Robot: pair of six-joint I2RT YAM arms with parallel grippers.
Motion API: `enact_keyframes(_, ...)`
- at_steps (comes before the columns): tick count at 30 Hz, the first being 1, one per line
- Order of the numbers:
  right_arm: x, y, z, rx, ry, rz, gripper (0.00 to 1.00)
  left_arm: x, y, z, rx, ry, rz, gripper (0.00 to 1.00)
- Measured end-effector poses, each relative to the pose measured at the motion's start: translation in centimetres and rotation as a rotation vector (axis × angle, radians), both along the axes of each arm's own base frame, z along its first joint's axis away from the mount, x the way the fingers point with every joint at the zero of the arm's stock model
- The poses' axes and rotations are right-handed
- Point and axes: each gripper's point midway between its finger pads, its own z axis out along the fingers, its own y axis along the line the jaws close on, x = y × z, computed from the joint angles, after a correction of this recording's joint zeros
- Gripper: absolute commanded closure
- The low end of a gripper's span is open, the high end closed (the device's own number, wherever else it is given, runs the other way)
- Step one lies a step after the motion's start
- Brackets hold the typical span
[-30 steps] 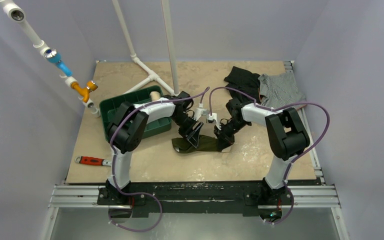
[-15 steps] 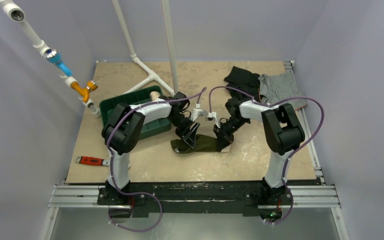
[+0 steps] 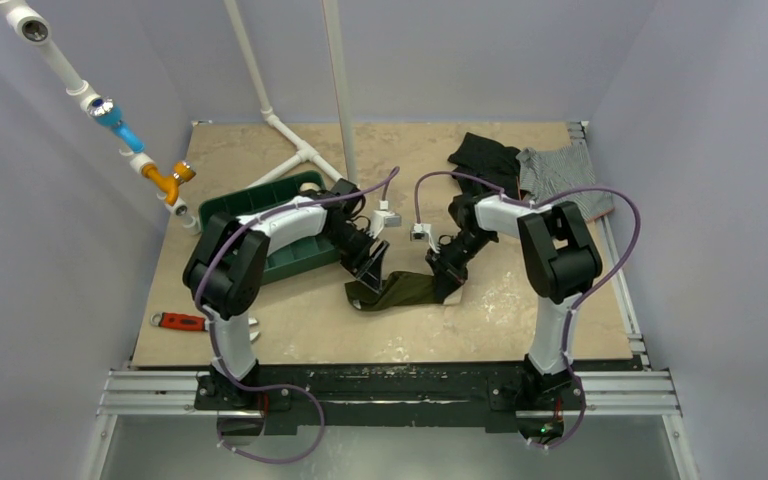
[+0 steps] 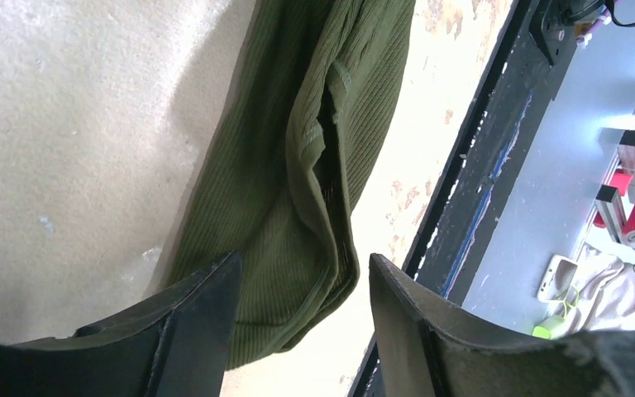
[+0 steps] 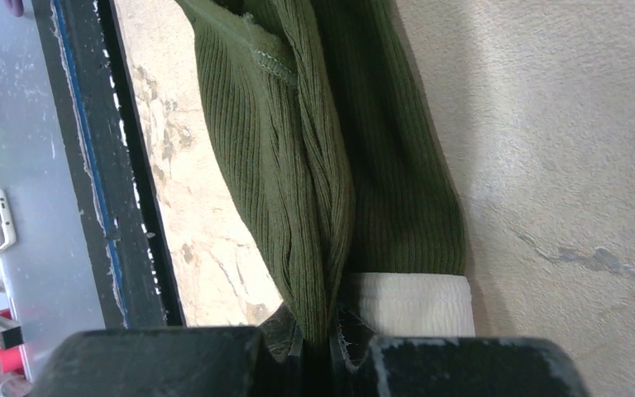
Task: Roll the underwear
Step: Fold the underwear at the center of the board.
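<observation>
Underwear (image 3: 400,290), dark olive-green ribbed cloth with a cream waistband (image 5: 413,302), lies folded into a long narrow band. It sits near the middle of the tan stone-patterned desk (image 3: 290,325), a little toward six o'clock in the overhead view. The right hand (image 3: 447,275) is at the band's three o'clock end. Its two black fingers are closed tight on a raised fold of the olive cloth, just beside the waistband. The left hand (image 3: 368,265) is at the nine o'clock end, jaws apart just above the cloth and gripping nothing. A green plastic bin (image 3: 280,235) sits at nine o'clock of the hands. A black garment (image 3: 485,155) and a grey striped garment (image 3: 560,175) lie side by side at one o'clock.

The cloth looks light, soft and floppy. Its ribbed knit should give fingers good purchase, but it will likely sag and unfold wherever it is let go. The best hold for rolling is probably the thick doubled edge at one end, all layers pinched together, while the other hand pins the far end flat.
</observation>
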Motion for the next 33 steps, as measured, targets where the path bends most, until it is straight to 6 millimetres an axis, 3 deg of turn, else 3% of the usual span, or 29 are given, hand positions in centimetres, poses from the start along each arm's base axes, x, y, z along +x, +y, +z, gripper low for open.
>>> enact_keyframes(7, 0.0, -0.1, 0.0, -0.022, 0.043, 0.002, 1.0, -0.4, 1.2, 0.5, -0.015, -0.023, 0.027, 0.43)
enact_keyframes(15, 0.1, -0.3, -0.1, -0.064, 0.115, 0.01, 1.0, -0.9, 1.7, 3.3, -0.074, -0.137, 0.01, 0.43)
enact_keyframes(22, 0.1, -0.4, -0.2, -0.086, 0.173, 0.016, 1.0, -1.4, 1.9, 4.3, -0.103, -0.218, -0.032, 0.44)
enact_keyframes(27, 0.1, -0.3, -0.2, -0.105, 0.215, 0.026, 0.99, -2.3, 0.8, 3.9, -0.085, -0.278, -0.117, 0.44)
enact_keyframes(33, 0.0, -0.2, -0.3, -0.14, 0.249, 0.058, 0.99, -4.4, -2.1, 3.3, -0.074, -0.375, -0.265, 0.44)
